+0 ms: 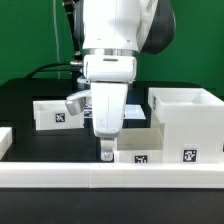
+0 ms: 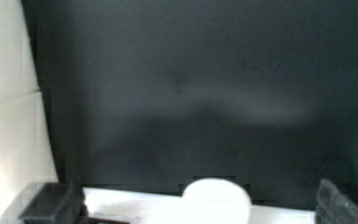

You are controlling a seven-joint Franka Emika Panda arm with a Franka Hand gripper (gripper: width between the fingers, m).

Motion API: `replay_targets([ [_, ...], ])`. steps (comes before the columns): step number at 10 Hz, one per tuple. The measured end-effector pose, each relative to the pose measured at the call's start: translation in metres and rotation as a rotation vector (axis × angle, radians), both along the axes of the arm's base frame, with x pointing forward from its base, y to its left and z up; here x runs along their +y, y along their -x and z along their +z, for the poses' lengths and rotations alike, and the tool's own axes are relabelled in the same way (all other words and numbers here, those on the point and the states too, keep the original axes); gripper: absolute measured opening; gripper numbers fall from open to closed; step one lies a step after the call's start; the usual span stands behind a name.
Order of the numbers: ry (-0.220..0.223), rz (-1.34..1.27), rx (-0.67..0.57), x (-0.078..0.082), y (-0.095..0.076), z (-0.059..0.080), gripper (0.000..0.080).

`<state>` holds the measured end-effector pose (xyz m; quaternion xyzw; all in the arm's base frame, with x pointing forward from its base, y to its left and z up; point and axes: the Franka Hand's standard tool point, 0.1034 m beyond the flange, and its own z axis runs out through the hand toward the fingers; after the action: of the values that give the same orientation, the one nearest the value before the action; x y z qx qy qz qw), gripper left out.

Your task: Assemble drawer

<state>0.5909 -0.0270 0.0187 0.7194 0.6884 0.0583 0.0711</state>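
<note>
In the exterior view my gripper (image 1: 107,152) points straight down, low over the table, at the end of a small white tray (image 1: 140,150) that carries a tag. In the wrist view that tray's front edge (image 2: 140,205) and its round knob (image 2: 215,196) lie between my two dark fingers (image 2: 51,205), which stand wide apart; the gripper (image 2: 197,204) is open and holds nothing. A second tagged tray (image 1: 55,112) sits at the exterior view's left. The tall boxy casing (image 1: 190,122) stands at the exterior view's right.
The low white border wall (image 1: 110,176) runs along the near side of the black table. A white piece (image 1: 5,136) shows at the exterior view's left edge. A white surface (image 2: 2,100) lines one side of the wrist view.
</note>
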Motion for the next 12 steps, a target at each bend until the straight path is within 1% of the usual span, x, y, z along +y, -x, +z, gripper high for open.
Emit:
replay_targets([
  [1, 0.000, 0.001, 0.000, 0.001, 0.000, 0.000, 0.0649],
  [2, 0.000, 0.006, 0.002, 0.008, -0.001, 0.000, 0.0649],
  [4, 0.004, 0.036, 0.005, 0.029, -0.003, 0.001, 0.0649],
  [6, 0.020, 0.069, 0.046, 0.041, -0.002, 0.000, 0.0649],
  [10, 0.020, 0.066, 0.046, 0.039, -0.002, 0.000, 0.0649],
  [12, 0.014, 0.063, 0.060, 0.050, -0.001, 0.000, 0.0649],
])
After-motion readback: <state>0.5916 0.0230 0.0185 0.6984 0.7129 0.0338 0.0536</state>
